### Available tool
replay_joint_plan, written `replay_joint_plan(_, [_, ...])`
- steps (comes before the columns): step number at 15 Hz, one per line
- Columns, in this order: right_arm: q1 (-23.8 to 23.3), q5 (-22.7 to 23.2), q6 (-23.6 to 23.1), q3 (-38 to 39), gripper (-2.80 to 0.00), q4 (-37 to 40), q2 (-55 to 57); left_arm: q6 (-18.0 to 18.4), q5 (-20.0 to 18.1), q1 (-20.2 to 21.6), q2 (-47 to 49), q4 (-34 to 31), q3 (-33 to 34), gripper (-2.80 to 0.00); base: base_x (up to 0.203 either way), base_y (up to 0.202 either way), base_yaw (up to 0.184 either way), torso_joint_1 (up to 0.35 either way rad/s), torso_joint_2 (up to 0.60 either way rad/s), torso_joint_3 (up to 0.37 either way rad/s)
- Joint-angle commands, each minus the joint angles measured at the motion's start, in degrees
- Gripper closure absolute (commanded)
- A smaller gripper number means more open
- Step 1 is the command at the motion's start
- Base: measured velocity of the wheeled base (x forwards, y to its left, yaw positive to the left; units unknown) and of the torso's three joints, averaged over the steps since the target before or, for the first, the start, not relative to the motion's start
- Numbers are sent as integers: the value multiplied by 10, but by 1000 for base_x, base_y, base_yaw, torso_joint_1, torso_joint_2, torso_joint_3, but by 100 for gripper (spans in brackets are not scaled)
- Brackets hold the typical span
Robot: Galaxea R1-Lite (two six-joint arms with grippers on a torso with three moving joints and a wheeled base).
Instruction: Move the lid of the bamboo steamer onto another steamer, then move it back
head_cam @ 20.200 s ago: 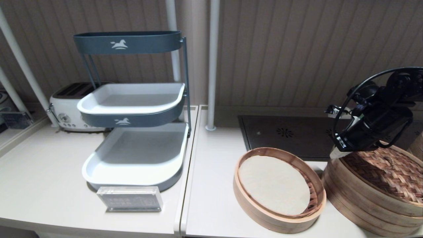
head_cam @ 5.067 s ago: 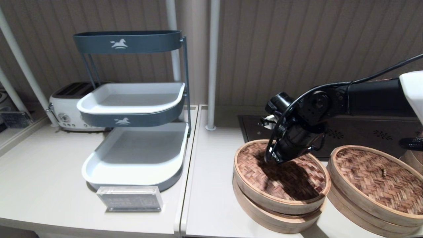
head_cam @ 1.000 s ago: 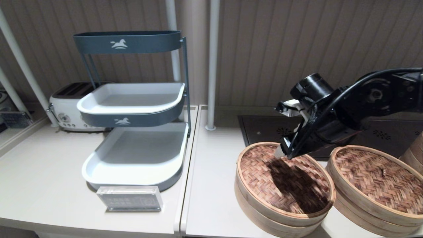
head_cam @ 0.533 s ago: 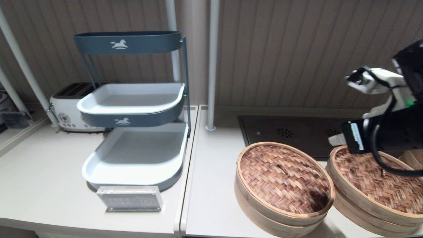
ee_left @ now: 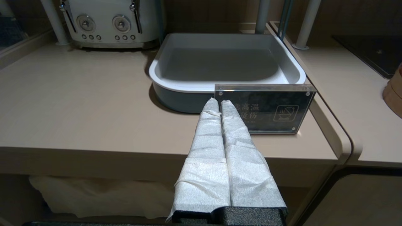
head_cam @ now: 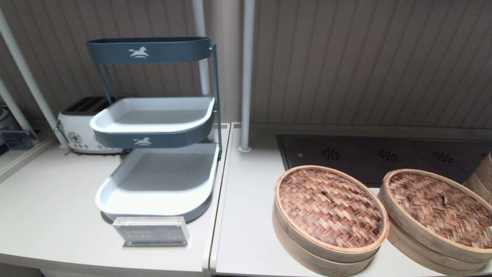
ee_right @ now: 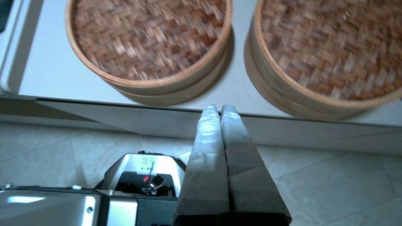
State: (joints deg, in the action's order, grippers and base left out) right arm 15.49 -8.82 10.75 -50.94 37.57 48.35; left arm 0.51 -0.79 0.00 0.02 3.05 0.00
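The bamboo steamer lid (head_cam: 330,207), with its reddish-pink weave and small dark knot, lies flat on the left steamer basket (head_cam: 303,252); the right wrist view shows the lid (ee_right: 150,37) too. To its right stands the other steamer (head_cam: 419,242), under its own browner, yellow-mottled lid (head_cam: 438,209). My right gripper (ee_right: 220,108) is shut on nothing. It hangs off the counter's front edge, level with the gap between the two steamers, and is out of the head view. Parked by the left counter's front edge, my left gripper (ee_left: 219,102) is shut and empty.
A three-tier grey and white tray rack (head_cam: 153,169) stands on the left counter, with a clear acrylic sign (head_cam: 152,231) in front and a white toaster (head_cam: 77,127) behind. A dark hob panel (head_cam: 384,156) lies behind the steamers. A third steamer (head_cam: 482,175) shows at the far right.
My right arm has pulled back from above the steamers, up and out past the counter's front edge and out of the head view. The lid stays on the left basket.
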Motion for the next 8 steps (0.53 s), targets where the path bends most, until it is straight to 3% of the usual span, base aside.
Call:
replay_joint_plan(1, [-19, -1, 3, 61, 0, -1, -96, 0, 0, 0, -1, 0, 16, 0, 0, 0, 0, 0, 0, 0])
replay_joint_plan(5, [-103, 0, -7, 159, 0, -15, -222, 0, 0, 0, -1, 0, 16, 0, 0, 0, 0, 0, 0, 0])
replay_joint_plan(8, [-128, 13, -43, 228, 0, -39, -301, 0, 0, 0, -1, 0, 16, 0, 0, 0, 0, 0, 0, 0])
